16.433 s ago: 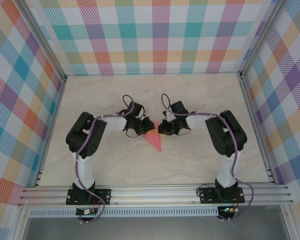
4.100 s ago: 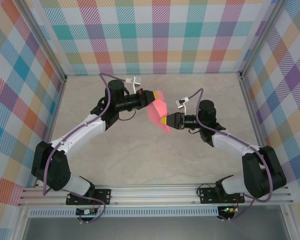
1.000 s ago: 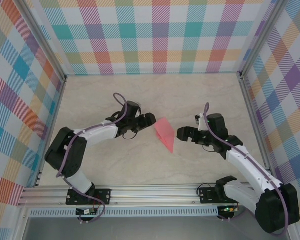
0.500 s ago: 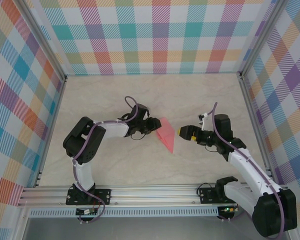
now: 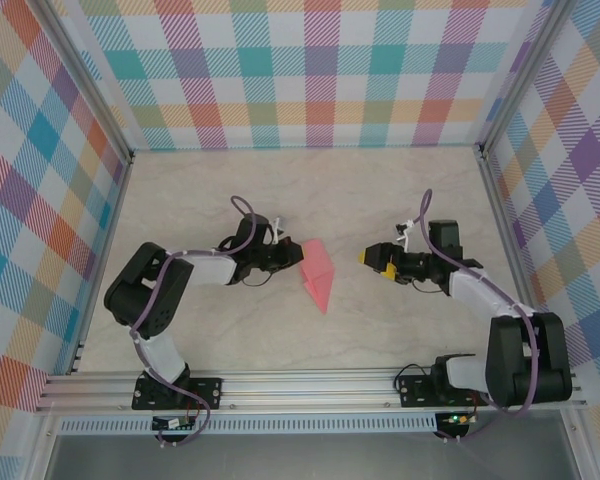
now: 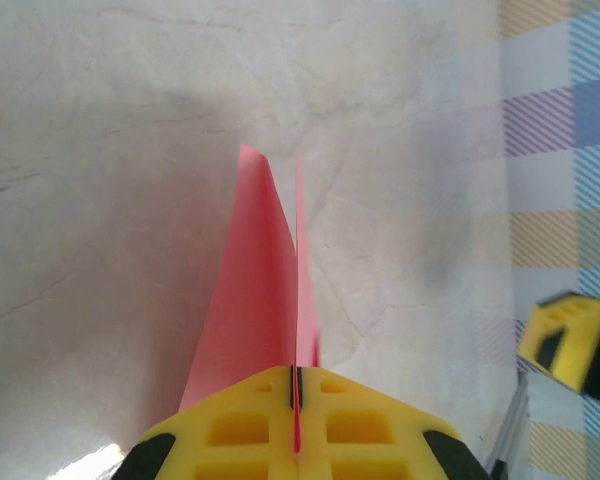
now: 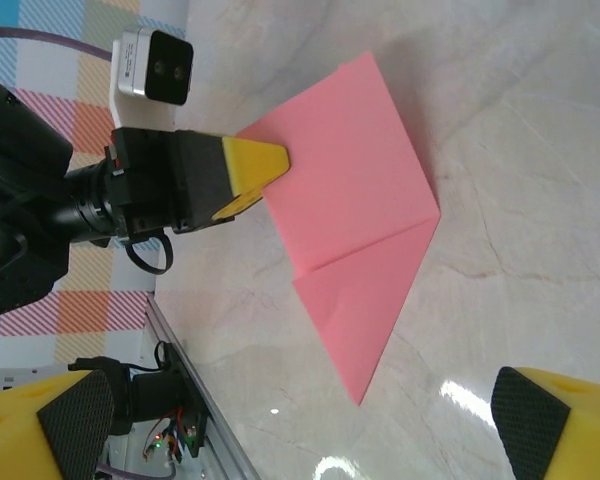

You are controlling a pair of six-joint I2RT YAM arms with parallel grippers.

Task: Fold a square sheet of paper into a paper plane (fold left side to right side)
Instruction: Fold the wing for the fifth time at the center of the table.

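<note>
The salmon-pink paper (image 5: 317,272) is folded into a pointed, kite-like paper plane with its tip toward the near edge. My left gripper (image 5: 296,258) is shut on its left edge. In the left wrist view the yellow jaws (image 6: 296,378) pinch the paper (image 6: 255,300), which stands edge-on. In the right wrist view the plane's broad face (image 7: 355,200) shows a crease, with the left fingertip (image 7: 258,165) on its upper corner. My right gripper (image 5: 372,258) stands open a short way to the right, apart from the paper, its wide-spread gripper (image 7: 300,425) framing bare table.
Marble-patterned tabletop (image 5: 310,200) inside checkered walls. An aluminium rail (image 5: 310,385) with both arm bases runs along the near edge. The right gripper's yellow finger (image 6: 565,338) shows at the right edge of the left wrist view.
My left gripper has shut on the paper's edge and drawn it slightly left. The right gripper opened and backed a little away to the right.
</note>
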